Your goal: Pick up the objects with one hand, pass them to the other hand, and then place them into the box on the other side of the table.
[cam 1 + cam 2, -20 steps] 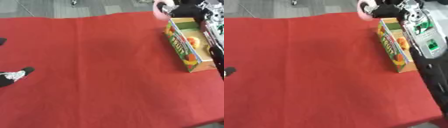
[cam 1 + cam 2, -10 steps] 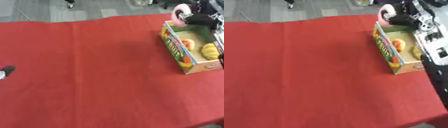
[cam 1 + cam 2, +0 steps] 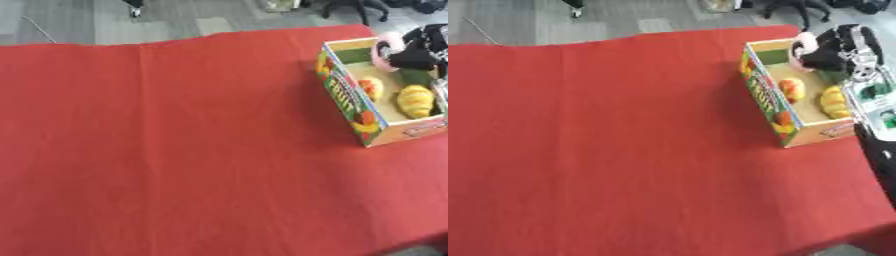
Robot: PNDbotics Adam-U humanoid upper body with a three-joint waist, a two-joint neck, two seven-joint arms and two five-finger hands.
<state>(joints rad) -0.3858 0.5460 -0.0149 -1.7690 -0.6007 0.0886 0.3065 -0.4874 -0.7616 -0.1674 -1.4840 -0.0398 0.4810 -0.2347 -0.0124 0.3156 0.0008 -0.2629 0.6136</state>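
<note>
Right hand [image 3: 833,50] lowered pink object [image 3: 801,46] over box [image 3: 773,117] (fruit inside).

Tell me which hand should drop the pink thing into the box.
Right. The right hand already holds the pink thing over the box; the left hand is out of view.

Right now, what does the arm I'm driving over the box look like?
The right hand is black. Behind it the forearm carries silver-white parts with small green patches, then a black section running down the view's right edge. No cables or readable markings are visible. The left arm is out of view.
</note>
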